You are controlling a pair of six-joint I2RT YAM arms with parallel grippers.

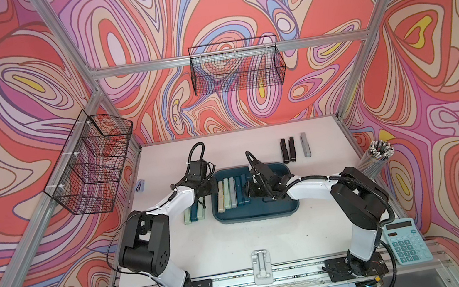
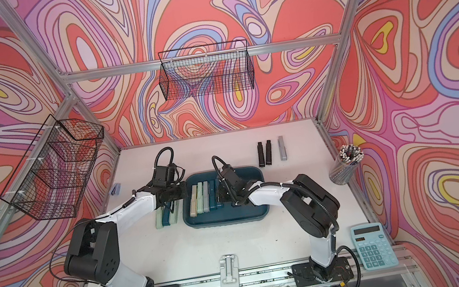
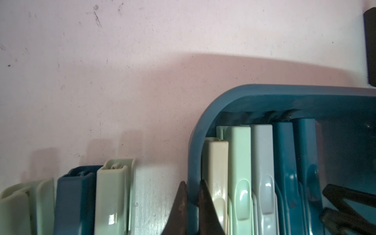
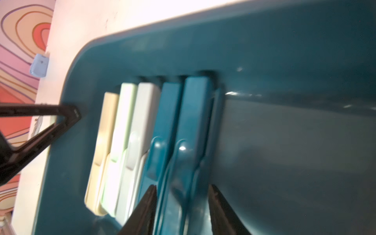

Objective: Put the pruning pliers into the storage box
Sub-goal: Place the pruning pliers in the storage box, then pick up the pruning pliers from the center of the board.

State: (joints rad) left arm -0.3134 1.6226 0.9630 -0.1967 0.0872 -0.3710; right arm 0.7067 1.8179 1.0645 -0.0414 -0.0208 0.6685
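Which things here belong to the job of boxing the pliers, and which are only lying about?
Job: pruning pliers, storage box, left claw, right claw.
Lying about: calculator, wire baskets, pencil cup, blue gadget.

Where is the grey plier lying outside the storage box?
In both top views the grey plier lies on the table beyond the storage box's far right corner, just right of two black pliers, not touching them.

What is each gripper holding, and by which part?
Left gripper pinches the storage box by its side rim. Right gripper straddles a dark teal pruning pliers mid-body; whether it grips cannot be told.
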